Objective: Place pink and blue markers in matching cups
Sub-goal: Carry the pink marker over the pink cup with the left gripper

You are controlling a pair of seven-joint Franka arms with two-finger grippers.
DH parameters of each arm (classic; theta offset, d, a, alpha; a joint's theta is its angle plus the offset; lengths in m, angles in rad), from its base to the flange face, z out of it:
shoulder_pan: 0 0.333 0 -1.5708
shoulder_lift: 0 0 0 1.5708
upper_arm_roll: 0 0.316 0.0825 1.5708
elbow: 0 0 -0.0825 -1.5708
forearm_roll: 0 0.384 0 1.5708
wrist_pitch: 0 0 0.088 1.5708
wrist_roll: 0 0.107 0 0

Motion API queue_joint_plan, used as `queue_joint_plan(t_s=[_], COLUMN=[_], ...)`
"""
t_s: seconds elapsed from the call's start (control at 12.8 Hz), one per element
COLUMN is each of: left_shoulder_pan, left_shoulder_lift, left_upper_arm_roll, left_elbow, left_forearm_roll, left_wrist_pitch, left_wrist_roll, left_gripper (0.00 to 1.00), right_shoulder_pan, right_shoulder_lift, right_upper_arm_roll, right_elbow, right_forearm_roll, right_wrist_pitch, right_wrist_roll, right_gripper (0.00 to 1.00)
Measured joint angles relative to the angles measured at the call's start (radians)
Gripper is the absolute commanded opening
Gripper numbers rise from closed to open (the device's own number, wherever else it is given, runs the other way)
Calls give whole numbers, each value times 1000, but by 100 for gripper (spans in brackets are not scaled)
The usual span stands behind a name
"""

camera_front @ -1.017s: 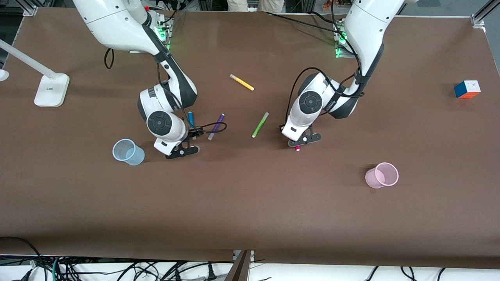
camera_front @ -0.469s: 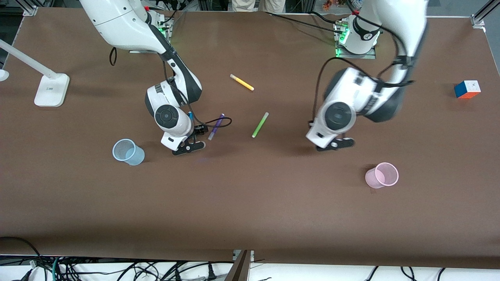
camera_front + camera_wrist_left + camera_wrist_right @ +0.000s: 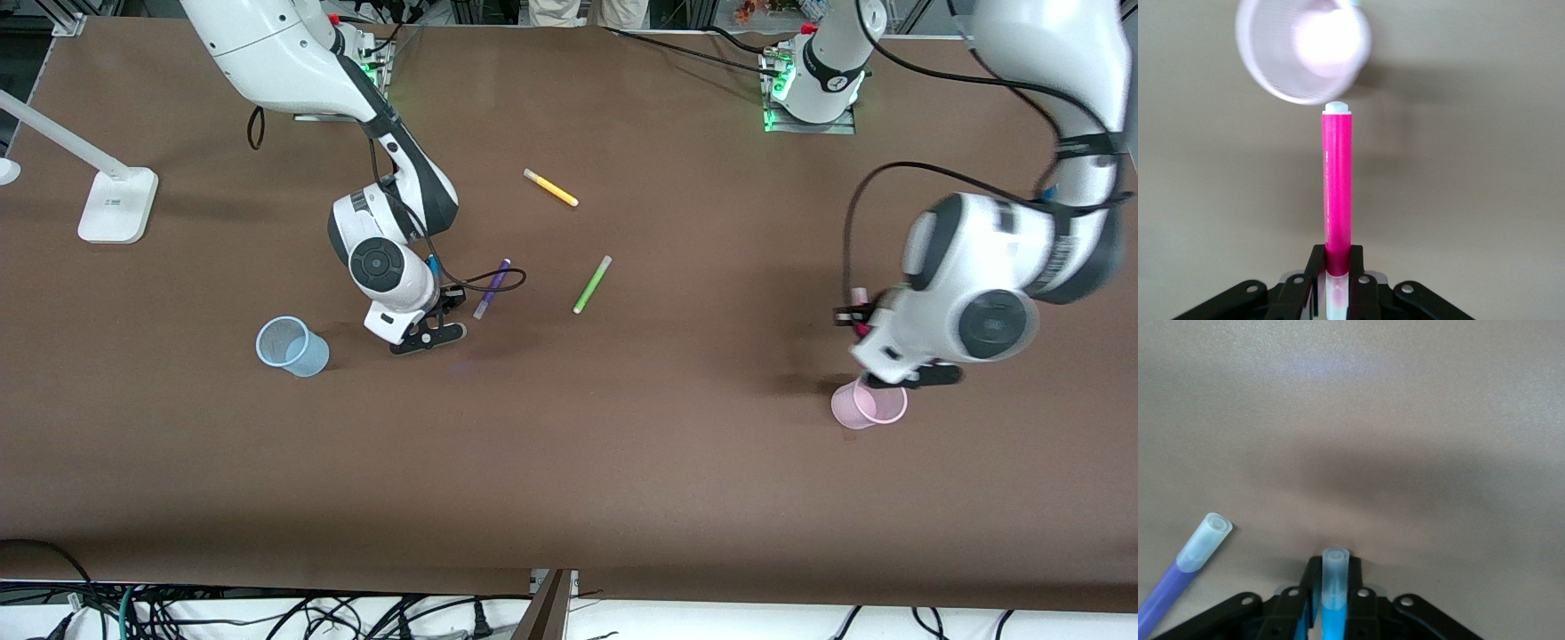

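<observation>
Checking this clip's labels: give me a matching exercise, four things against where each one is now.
Things:
1. pink marker
2. blue marker
3. purple pen
4. blue cup

Places:
A. standing on the table, toward the right arm's end
B. clamped in the left gripper, over the pink cup
C. lying on the table beside the right gripper
D. clamped in the right gripper, low at the table

Pairs: 1-B, 2-D, 3-C, 4-A
</observation>
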Motion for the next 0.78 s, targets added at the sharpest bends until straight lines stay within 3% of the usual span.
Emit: queue_joint_plan(t_s=[0.31,0.78], left_shoulder_pan=[77,101], left_shoulder_lift=[25,104], left_upper_arm_roll=[-3,-5], left_elbow=[2,3], left_forearm_roll=[0,0], left_wrist_pitch=[88,271], left_wrist_roll=[107,108], left_gripper=[2,5], right_shoulder_pan=[0,-17], right_shoulder_lift=[-23,-138], right_upper_arm_roll=[-2,-63], right_elbow=[22,64], right_forearm_roll=[-2,0], right_wrist_pitch=[5,-70], right_wrist_roll=[-38,-399], right_gripper=[15,15])
